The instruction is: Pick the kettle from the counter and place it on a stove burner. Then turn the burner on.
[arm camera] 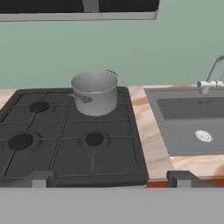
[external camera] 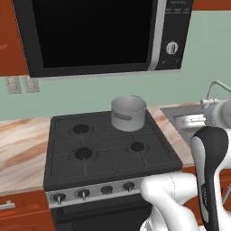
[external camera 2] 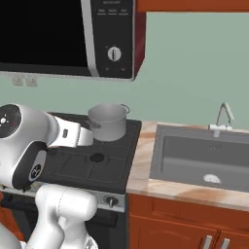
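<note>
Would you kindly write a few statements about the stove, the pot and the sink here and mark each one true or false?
1. A grey steel pot stands on the stove's back right burner. True.
2. The pot holds a kettle. False: its inside shows empty.
3. The sink lies to the right of the stove, set into the counter. True.
4. The gripper is closed on the pot's handle. False: it is open, holding nothing, short of the stove's front edge.
5. A microwave hangs above the stove. True.

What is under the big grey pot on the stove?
The straight-sided grey steel pot sits on the black grid grate at the black stove's back right corner. A burner probably lies beneath, but the pot covers it.
</note>
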